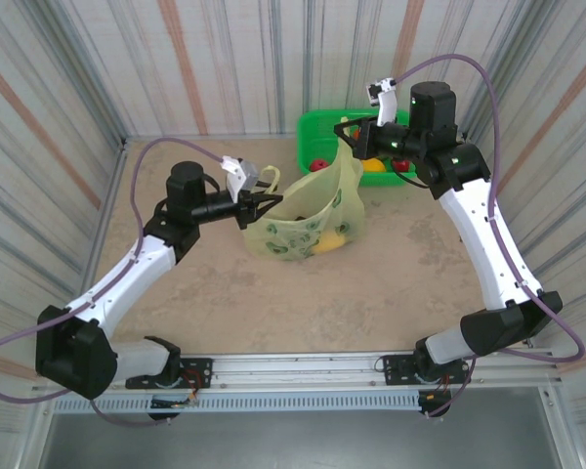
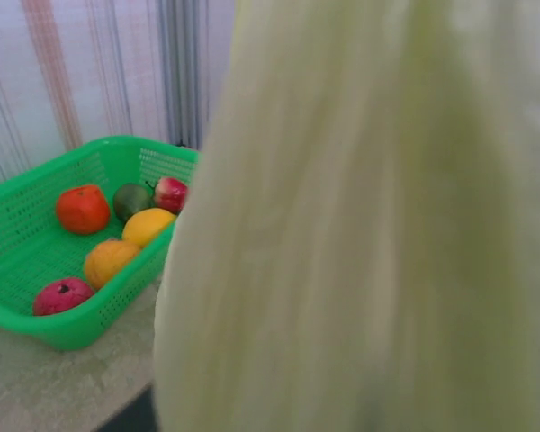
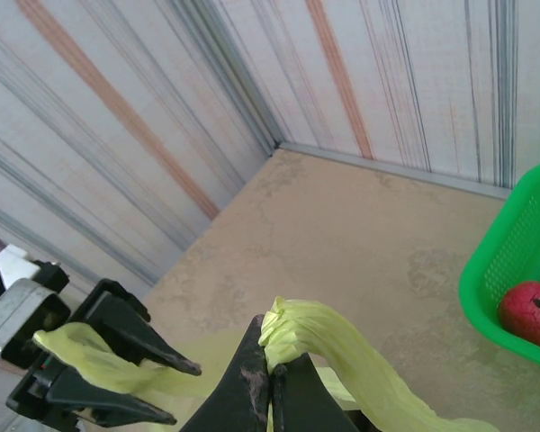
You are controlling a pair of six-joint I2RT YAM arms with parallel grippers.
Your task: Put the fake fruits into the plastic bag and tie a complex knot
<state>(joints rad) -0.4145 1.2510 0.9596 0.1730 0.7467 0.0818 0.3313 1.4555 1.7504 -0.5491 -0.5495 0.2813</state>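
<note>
Right now the thin yellow-green plastic bag (image 1: 298, 230) stretches handle to handle between your arms, right gripper (image 3: 270, 362) clamped on one strip, left gripper (image 3: 182, 393) straddling the other, hold unclear

Plastic bag (image 1: 308, 227): thin translucent film with a soft sheen, creased all over; its printed pattern looks matt. Handle strip (image 3: 337, 346) bunches into fine pleats at my right pincer (image 3: 270, 362).

Right pincer and left pincer (image 3: 182, 393): black matt plastic; right tips scuffed grey.

Basket (image 2: 36, 225), 1 o'clock of the bag: bright green moulded plastic mesh, slight gloss. Fruits (image 2: 82, 209) in it: smooth glossy plastic.

Counter (image 1: 273, 313): matt, mottled beige, stone-like.

Walls (image 1: 225, 59): ribbed sheet, satin.

My arm shells (image 1: 488, 244): smooth white plastic, glossy.
</note>
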